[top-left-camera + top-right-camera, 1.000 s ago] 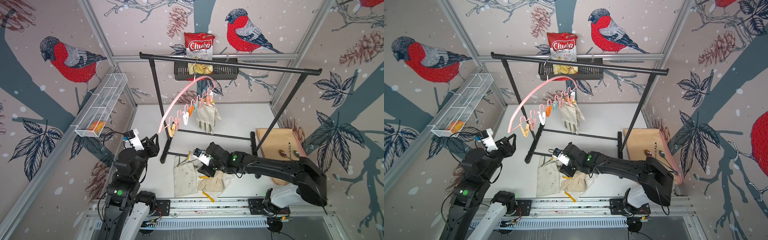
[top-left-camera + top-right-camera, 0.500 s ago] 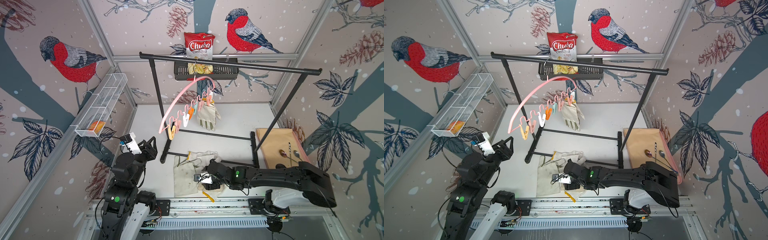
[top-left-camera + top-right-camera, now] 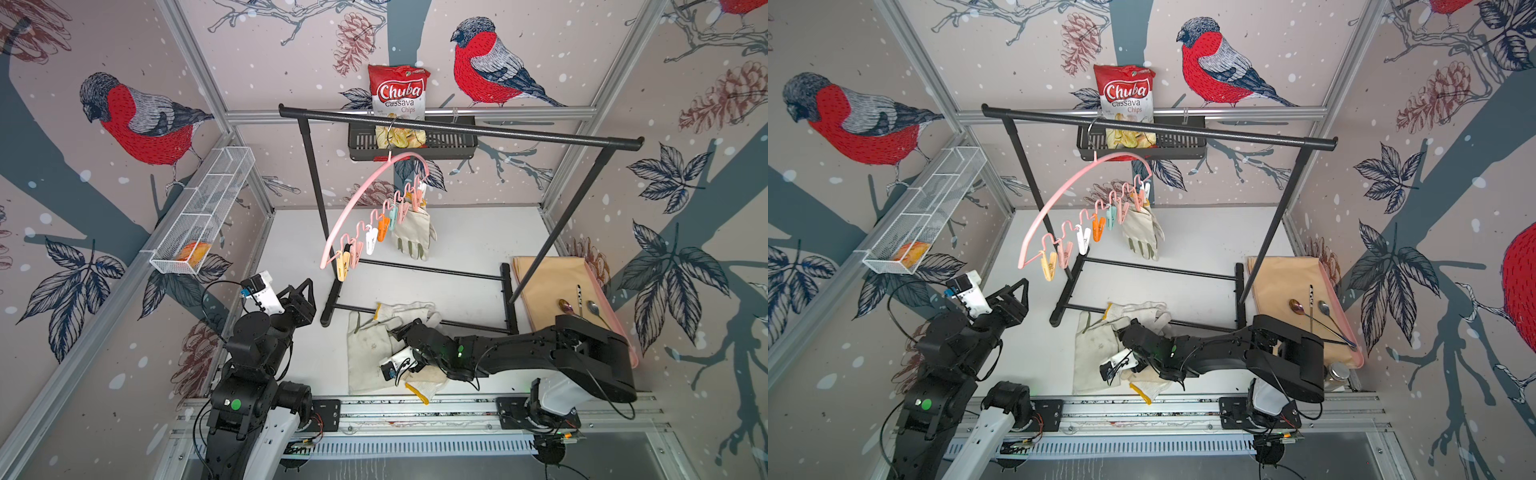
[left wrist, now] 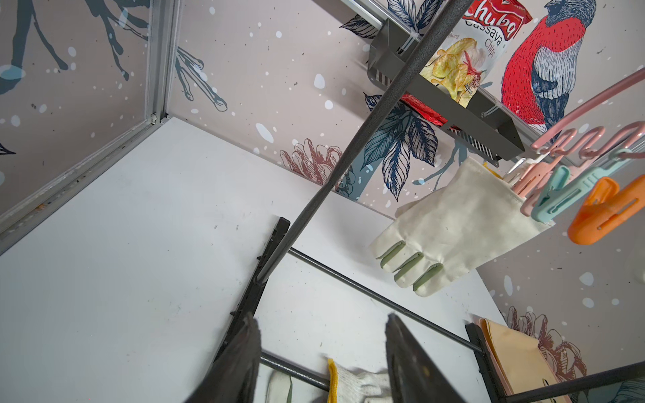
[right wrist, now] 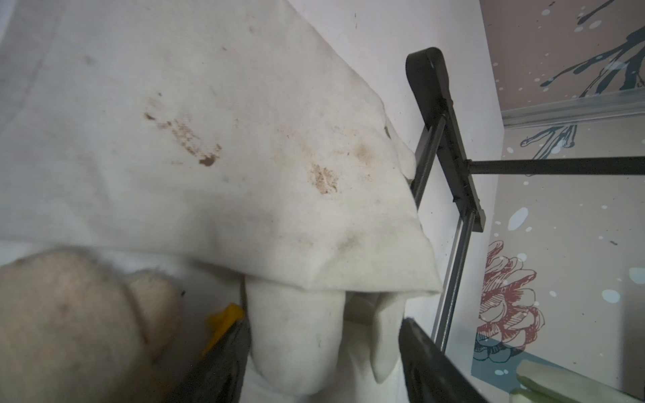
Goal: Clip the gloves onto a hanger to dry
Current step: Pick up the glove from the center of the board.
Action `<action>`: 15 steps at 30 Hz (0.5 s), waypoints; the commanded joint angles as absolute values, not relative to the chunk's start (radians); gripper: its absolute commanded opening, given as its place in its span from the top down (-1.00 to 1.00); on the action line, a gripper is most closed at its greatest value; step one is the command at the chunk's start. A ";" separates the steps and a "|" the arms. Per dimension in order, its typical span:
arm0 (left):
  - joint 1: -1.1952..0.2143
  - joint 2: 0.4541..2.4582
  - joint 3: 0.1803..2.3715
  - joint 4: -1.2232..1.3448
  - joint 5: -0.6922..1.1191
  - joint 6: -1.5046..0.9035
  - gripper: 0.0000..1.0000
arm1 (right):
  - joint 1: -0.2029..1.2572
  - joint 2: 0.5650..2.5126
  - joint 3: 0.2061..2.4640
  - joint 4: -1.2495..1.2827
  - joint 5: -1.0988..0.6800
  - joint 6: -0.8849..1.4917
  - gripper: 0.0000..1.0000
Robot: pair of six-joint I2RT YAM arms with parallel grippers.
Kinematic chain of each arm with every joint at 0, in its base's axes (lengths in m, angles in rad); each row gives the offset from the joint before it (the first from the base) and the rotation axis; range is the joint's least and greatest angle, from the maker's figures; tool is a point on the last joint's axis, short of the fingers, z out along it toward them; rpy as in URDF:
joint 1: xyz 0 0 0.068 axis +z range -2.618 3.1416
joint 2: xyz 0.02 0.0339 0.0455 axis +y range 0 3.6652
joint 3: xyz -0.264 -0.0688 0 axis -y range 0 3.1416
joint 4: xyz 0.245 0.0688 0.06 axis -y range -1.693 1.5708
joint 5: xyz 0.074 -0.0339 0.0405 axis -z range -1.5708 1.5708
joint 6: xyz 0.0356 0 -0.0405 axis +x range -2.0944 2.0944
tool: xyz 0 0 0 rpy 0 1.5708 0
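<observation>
On the white tabletop (image 3: 465, 241), lower centre of a top view: right gripper (image 3: 395, 331), jaws parted astride a finger of the heaped gloves (image 3: 368, 353), nothing pinched, presumably for a pick-up; left gripper (image 3: 306, 289) agape and empty at lower left, facing the pink hanger (image 3: 380, 230) upper centre with its pegged glove (image 3: 413, 232).

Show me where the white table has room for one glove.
Free: white table behind the base of the black metal rack, to the back wall; also between its left foot and the left wall. Crowded: the front heap of cream gloves; the beige mat at right.
</observation>
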State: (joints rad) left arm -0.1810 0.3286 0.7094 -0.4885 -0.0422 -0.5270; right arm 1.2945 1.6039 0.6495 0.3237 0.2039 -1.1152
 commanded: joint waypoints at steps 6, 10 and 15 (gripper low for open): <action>-0.181 0.337 0.704 -0.470 -0.022 -0.531 -0.14 | 1.327 1.674 0.675 0.489 0.220 -1.208 -0.37; -0.181 0.342 0.698 -0.462 -0.021 -0.535 -0.13 | 1.337 1.676 0.667 0.498 0.223 -1.201 -0.36; -0.181 0.345 0.686 -0.452 -0.019 -0.544 -0.14 | 1.358 1.651 0.649 0.491 0.226 -1.199 -0.36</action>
